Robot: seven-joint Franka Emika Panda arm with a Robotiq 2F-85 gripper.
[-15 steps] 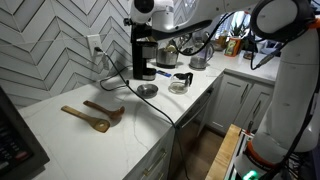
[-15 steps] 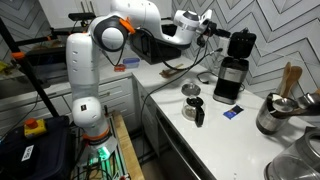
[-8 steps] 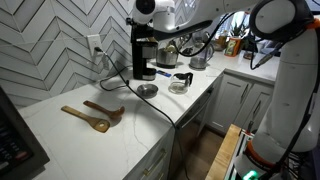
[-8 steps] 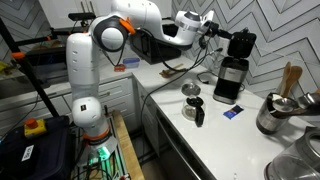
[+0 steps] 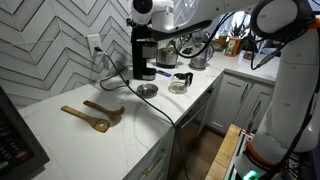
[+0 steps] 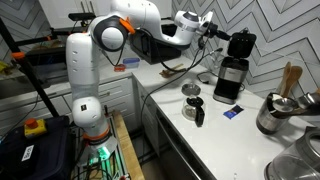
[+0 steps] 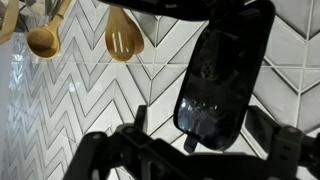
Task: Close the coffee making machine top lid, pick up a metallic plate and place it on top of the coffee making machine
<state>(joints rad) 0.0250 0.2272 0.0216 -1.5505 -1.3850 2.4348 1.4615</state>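
Note:
The black coffee making machine [image 5: 145, 60] [image 6: 233, 78] stands against the tiled wall. Its top lid [image 7: 225, 70] [image 6: 241, 42] is raised upright and fills the wrist view as a glossy black flap. My gripper [image 6: 216, 32] [image 5: 146, 20] [image 7: 190, 160] hovers at the level of the machine's top, just in front of the lid, open and holding nothing. Its dark fingers [image 7: 100, 155] frame the bottom of the wrist view. The metallic plate [image 5: 147, 90] [image 6: 191, 90] lies flat on the counter in front of the machine.
A glass carafe [image 5: 180, 82] stands beside the plate. Wooden spoons [image 5: 95, 115] lie further along the white counter. A power cord [image 5: 160, 108] runs over the counter edge. A small black object [image 6: 198, 113], a blue item [image 6: 231, 112] and a metal pot [image 6: 275, 115] stand nearby.

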